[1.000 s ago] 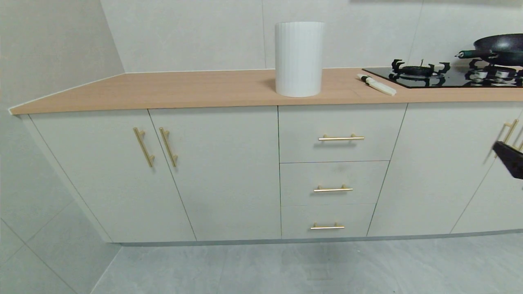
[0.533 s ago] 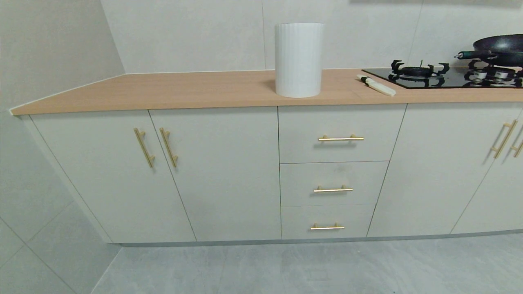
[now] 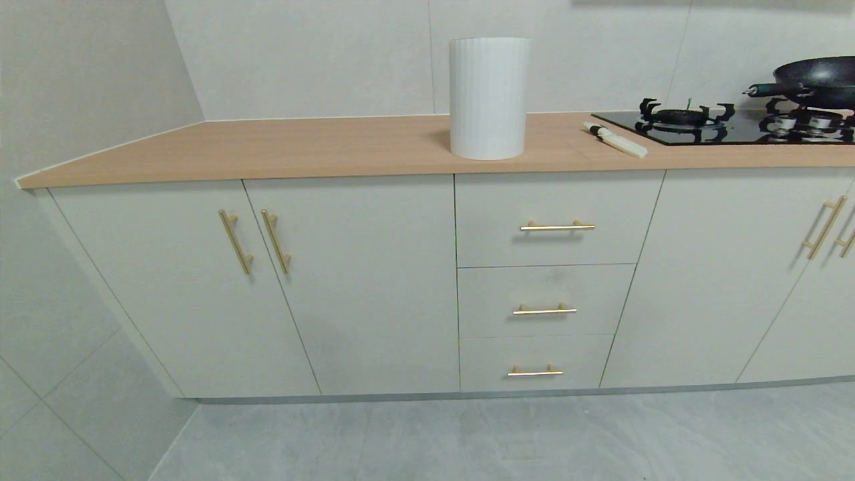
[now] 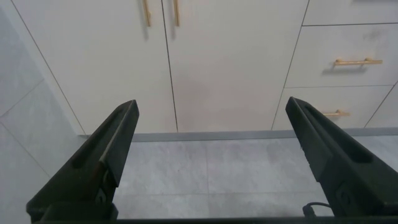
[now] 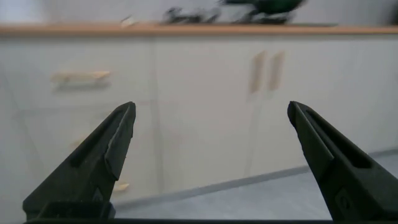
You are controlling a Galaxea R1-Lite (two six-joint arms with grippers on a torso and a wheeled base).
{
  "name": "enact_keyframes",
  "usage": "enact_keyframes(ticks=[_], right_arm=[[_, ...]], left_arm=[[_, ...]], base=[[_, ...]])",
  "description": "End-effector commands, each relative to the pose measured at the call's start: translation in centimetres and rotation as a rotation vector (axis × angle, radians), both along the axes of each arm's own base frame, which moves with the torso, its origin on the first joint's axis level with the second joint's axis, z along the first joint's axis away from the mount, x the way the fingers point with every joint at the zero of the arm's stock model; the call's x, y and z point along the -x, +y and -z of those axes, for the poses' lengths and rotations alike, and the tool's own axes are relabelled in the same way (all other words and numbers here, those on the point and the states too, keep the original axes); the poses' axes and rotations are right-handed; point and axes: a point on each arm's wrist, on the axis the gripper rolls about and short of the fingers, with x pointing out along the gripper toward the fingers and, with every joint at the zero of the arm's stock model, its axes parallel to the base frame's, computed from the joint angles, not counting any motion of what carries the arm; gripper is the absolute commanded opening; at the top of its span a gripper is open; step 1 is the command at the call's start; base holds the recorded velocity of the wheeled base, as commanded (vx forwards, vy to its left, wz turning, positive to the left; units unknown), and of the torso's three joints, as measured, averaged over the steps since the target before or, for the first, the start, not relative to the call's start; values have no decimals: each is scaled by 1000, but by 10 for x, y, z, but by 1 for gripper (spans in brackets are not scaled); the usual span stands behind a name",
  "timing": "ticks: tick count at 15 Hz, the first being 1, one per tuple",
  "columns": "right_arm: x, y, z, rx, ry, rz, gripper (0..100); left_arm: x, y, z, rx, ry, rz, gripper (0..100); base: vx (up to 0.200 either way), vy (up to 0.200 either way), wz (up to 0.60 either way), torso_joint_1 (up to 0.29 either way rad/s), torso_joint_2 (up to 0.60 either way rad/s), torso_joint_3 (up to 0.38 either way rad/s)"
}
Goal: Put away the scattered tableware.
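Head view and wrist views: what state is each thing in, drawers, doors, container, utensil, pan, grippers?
Three drawers: all shut.
Cupboard doors: all shut.
White container: upright on the counter.
White utensil: lying flat beside the hob.
Pan: on the hob.
Left gripper: open, empty.
Right gripper: open, empty.

Bright, even light; soft shadows.

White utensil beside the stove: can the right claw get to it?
Probably, after rising: the right claw is open but low, facing cabinets; the white utensil lies unobstructed on the countertop.
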Motion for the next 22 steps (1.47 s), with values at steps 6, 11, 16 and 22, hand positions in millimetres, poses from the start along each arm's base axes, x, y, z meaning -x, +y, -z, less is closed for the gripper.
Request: enact_keyframes(ticks=[6,11,16,22], right_arm=[[-15,3,49,-31,227,-160,100],[-15,4,48,-38,217,-171,100],[-15,3,48,-103,210,-171,100],[-15,4,48,-95,212,-173,100]], left_arm=[[0,0,0,0,1,0,100],[0,0,0,0,1,0,100],[0,0,0,0,1,2,100],[0,0,0,-5,1,2,100]], base=[[0,0,0,0,0,0],[0,0,0,0,0,0],[0,0,0,0,0,0],[0,0,0,0,0,0]])
